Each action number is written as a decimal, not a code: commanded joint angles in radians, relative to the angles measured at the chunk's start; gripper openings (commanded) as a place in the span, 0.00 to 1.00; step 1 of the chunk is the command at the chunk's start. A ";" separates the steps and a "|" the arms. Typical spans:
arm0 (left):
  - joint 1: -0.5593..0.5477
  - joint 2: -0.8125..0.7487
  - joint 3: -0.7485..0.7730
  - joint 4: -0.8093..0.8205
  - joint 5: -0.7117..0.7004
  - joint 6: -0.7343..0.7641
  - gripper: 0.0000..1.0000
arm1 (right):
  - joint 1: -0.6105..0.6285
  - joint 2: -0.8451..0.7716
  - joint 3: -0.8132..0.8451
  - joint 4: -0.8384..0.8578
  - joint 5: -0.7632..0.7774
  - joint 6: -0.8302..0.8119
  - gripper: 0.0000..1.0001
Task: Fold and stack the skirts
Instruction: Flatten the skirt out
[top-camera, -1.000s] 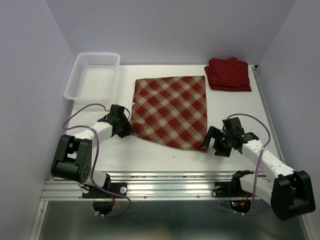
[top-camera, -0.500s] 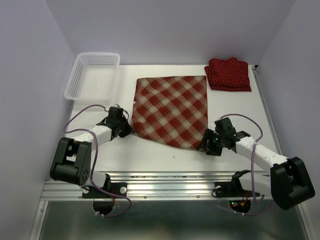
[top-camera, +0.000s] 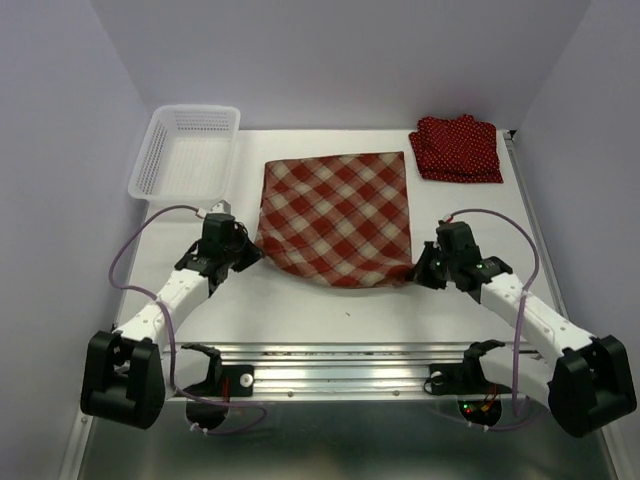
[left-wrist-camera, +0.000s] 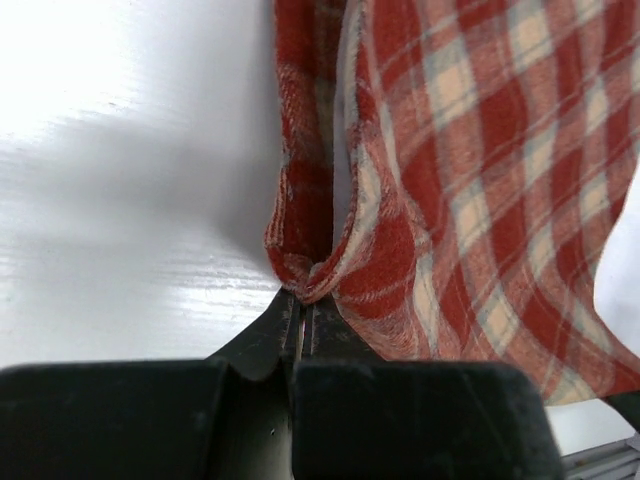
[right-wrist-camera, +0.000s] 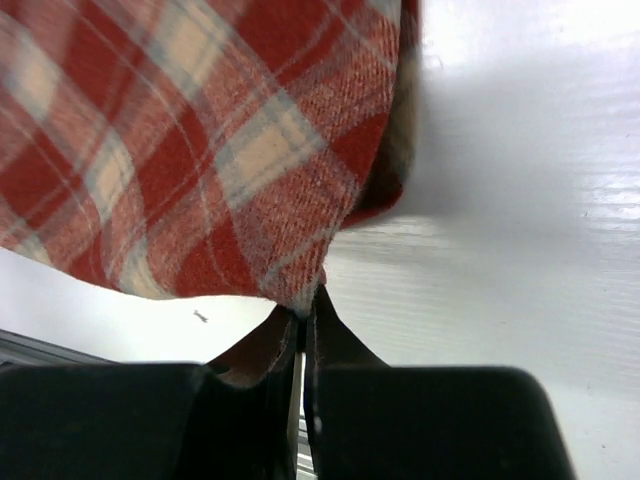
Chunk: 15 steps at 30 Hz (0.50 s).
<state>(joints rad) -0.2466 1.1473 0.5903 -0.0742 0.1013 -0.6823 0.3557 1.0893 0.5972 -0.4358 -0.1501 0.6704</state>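
From above, the plaid skirt (top-camera: 335, 215) lies spread mid-bench (top-camera: 300, 300), with the dotted skirts (top-camera: 457, 148) piled at 1 o'clock; the left wrist shows the left jaws pinched tight on its 7 o'clock corner, the right wrist the right jaws clamped on its 5 o'clock corner.

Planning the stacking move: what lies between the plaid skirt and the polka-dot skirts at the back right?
Nothing: bare table separates plaid skirt from polka-dot skirts, per top view.

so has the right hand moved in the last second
Yes: the right hand shifted away from the metal rail, toward the polka-dot skirts, closing on the plaid skirt.
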 joint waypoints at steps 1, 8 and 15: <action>0.001 -0.118 0.069 -0.119 -0.037 -0.003 0.00 | 0.008 -0.126 0.087 -0.069 0.064 -0.029 0.01; 0.003 -0.274 0.157 -0.370 -0.091 -0.033 0.00 | 0.008 -0.239 0.266 -0.371 0.118 -0.023 0.01; 0.003 -0.377 0.233 -0.536 -0.019 -0.042 0.00 | 0.008 -0.336 0.404 -0.599 0.144 0.009 0.01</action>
<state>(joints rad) -0.2470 0.8131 0.7578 -0.4934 0.0612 -0.7193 0.3573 0.7956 0.9112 -0.8646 -0.0582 0.6628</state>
